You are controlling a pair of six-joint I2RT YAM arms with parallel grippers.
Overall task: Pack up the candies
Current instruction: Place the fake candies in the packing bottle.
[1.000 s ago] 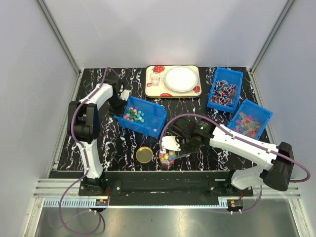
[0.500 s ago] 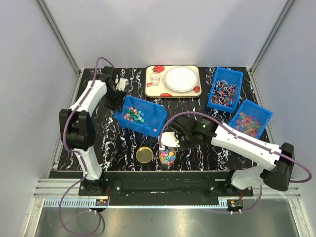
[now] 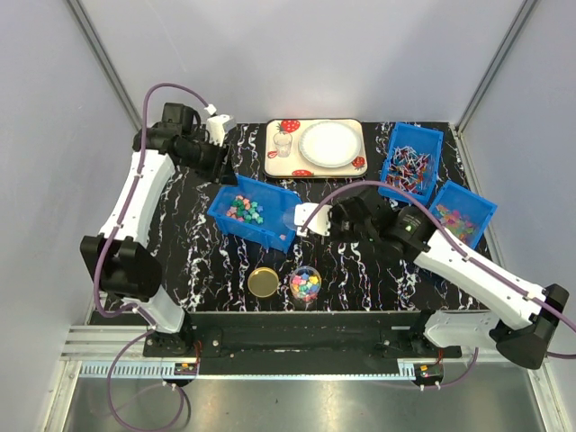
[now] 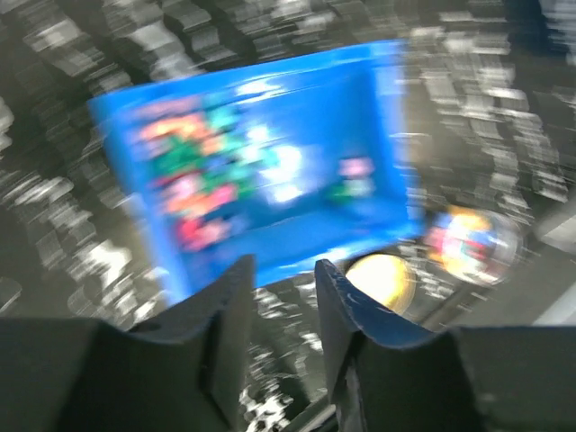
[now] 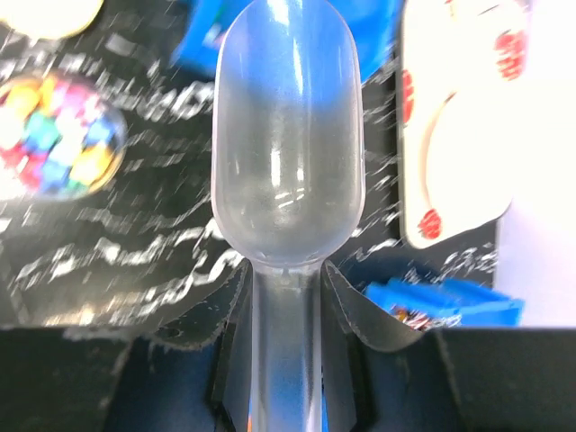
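Jaws of the right gripper (image 5: 286, 281) pinch the handle of a clear plastic scoop (image 5: 288, 135), whose bowl points away from the wrist and shows clear. The left gripper (image 4: 283, 270) has its fingers a little apart; that wrist view is smeared, but nothing seems to sit between them.

From above, the black white-veined table (image 3: 360, 270) carries everything. At its far edge lies a cream tray (image 3: 333, 173) printed with strawberries, bearing a white plate (image 3: 329, 144) and a small glass (image 3: 284, 144). Left of centre stands a blue bin (image 3: 270, 236) with the candies (image 3: 243, 210) heaped at its left end. Two more blue bins sit at the right: the far bin (image 3: 418, 129) holds thin red, blue and white sticks, and the near bin (image 3: 472, 191), partly covered by the right arm, holds pale translucent sweets.

The left arm reaches to the far left corner, its gripper hanging just beyond the candy bin's far left corner. The right arm stretches across from the right, holding the scoop just beside that bin's right end.

Near the front edge stands a clear jar (image 3: 306, 284), open and partly filled with more of the bright mixed candies. Just left of it lies a gold lid (image 3: 264, 282), apart from the jar.
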